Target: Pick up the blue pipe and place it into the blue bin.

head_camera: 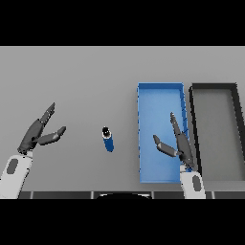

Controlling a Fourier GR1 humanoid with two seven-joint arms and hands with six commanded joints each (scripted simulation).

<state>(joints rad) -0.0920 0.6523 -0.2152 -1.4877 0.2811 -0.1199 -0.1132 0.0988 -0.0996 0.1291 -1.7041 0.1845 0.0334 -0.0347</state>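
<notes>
The blue pipe [108,139] is a short blue cylinder with a dark end, lying on the grey table left of the blue bin [146,95]. The bin is a long rectangular tray with nothing visible inside it. My right hand [179,143] hovers over the bin's near right part, fingers straight and thumb spread, holding nothing. My left hand [38,133] is at the left of the table, well left of the pipe, with fingers straight and nothing in it.
A dark grey bin [237,110] of the same shape stands right beside the blue bin, at the right side of the table [72,81].
</notes>
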